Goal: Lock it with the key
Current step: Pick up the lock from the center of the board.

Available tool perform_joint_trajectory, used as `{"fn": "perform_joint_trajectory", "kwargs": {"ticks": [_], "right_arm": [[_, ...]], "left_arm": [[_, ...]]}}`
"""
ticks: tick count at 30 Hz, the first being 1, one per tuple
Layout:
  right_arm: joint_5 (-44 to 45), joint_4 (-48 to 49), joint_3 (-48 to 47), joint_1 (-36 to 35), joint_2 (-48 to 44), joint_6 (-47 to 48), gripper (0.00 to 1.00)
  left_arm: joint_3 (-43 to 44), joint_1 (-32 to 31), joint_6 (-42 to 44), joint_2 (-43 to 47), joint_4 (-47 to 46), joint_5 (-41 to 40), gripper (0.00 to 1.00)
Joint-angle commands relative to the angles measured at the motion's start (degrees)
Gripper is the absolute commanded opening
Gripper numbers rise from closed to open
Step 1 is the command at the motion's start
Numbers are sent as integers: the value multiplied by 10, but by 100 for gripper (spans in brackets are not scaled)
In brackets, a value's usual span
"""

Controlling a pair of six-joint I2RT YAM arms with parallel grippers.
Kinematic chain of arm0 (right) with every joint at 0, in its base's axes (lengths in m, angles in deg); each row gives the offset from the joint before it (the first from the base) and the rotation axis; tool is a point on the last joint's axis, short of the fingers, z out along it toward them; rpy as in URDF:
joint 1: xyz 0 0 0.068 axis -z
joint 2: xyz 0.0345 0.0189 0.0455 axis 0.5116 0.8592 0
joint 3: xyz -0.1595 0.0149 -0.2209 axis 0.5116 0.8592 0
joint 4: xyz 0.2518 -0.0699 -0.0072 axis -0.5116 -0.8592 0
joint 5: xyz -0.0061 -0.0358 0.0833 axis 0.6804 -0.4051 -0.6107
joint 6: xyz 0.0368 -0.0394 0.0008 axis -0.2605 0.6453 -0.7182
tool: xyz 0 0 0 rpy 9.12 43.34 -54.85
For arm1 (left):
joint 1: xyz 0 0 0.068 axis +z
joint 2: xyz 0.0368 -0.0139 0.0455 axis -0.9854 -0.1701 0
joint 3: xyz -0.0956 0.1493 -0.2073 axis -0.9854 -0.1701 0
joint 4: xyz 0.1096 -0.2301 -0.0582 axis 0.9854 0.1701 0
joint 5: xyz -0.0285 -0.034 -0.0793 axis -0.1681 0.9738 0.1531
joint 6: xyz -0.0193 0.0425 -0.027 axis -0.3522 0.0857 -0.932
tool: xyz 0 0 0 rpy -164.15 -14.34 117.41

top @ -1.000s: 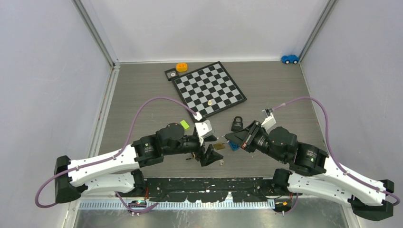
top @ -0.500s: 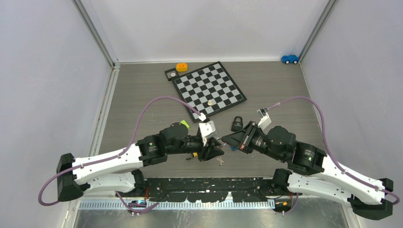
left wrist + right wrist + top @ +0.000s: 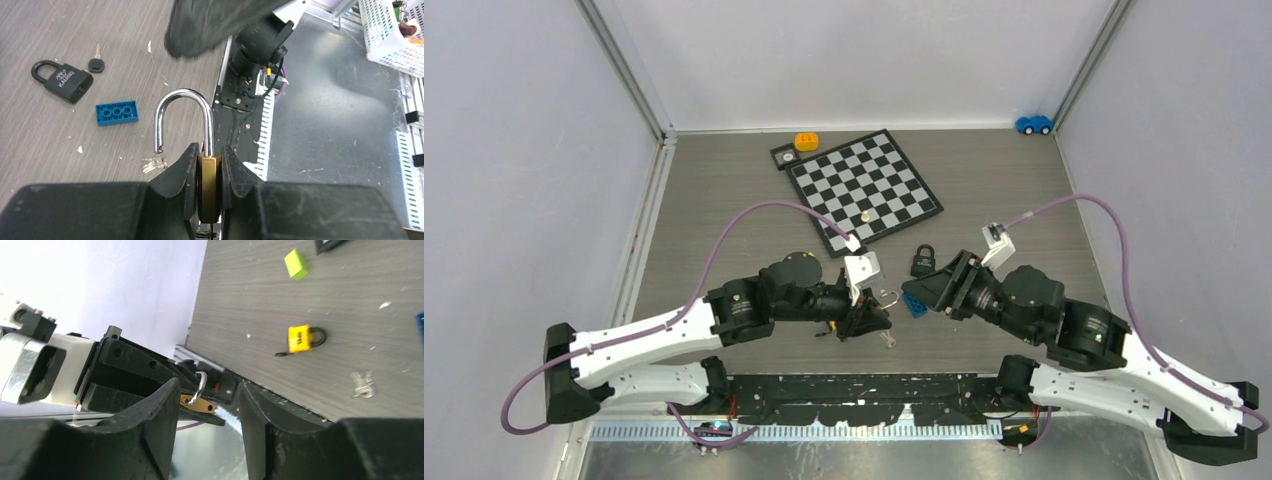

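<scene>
change: within the last second the brass padlock (image 3: 209,185) has passed from the right hand (image 3: 209,386) to the left hand (image 3: 209,150); the left closed in on it, and the right let go and drew back a little.
left hand: narrow, pinching the padlock body by its two flat faces, hoop end pointing away from the wrist.
right hand: fingers apart with nothing between them, just beside the lock and facing it.
meaning for the task: by my reading, one hand now steadies the lock and the other is free to fetch the key; the locking itself has not begun.
key: the key (image 3: 154,162), a tiny silvery bunch, lies flat on the worktop (image 3: 724,200) near its front edge, below the held lock, and neither hand touches it.
shackle: the shackle (image 3: 182,95) is a polished steel hoop, smooth and mirror-bright; one leg sits in the body, and the free end hangs clear, so it is open.
padlock body: dull yellow metal, a slim slab with squared edges.
worktop: grey, wood-grain, matt, flecked with pale specks.
fingers: black hard plastic, wedge-shaped, with a slightly rough finish.
nearby: a black padlock (image 3: 62,80) with pale lettering and a closed hoop; a black-headed key (image 3: 96,64) just beside it; a blue brick (image 3: 116,112) with round holes; a small yellow tape measure; a lime green block (image 3: 296,264).
</scene>
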Motion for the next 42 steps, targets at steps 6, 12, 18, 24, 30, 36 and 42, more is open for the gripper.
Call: {"fn": "perform_joint_trajectory", "kwargs": {"ticks": [6,12,18,24,30,36,42], "right_arm": [[-31,-4,-75,1,-46,329,56],[-294,123,-26,1,-89,558,59],[-429,99,-30,1,-66,801,66],[-435,68,-62,1,-13,888,65],[-444,79,-66,1,20,904,60],[-448,78,-64,1,27,888,45],[-448,85,-63,1,24,844,23]], "left_arm": [[50,3,-35,19,48,110,0],[58,11,-83,21,13,206,0],[62,11,-95,21,6,216,0],[62,11,-105,20,-2,225,0],[59,11,-109,20,-11,236,0],[57,11,-110,27,-13,242,0],[56,10,-112,32,-13,242,0]]}}
